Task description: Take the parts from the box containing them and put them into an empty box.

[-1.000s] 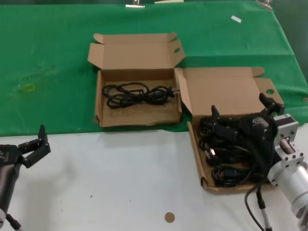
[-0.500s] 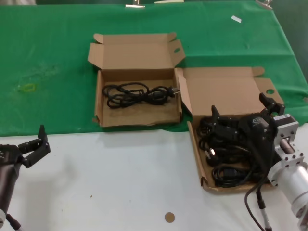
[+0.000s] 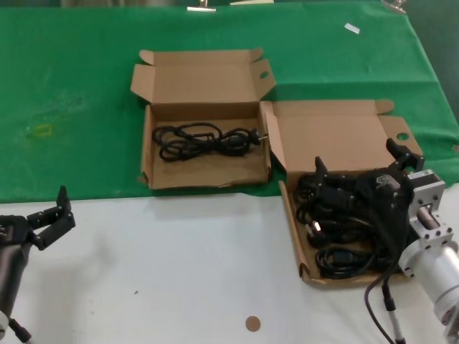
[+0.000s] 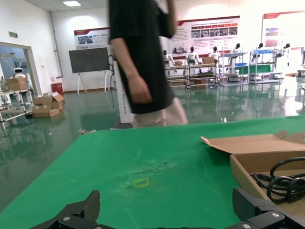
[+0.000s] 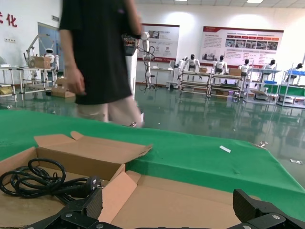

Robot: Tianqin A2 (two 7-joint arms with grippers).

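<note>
1. right gripper (image 3: pixel 362 166) hangs over the right box (image 3: pixel 337 136), fingers spread wide, holding nothing, just above the cable pile (image 3: pixel 338 229) inside.
2. left box (image 3: pixel 201 172) on the green cloth (image 3: pixel 72 86) holds one coiled cable (image 3: pixel 204 140).
3. left gripper (image 3: pixel 54 211) waits wide open, low over the white table (image 3: pixel 179 272).
</note>
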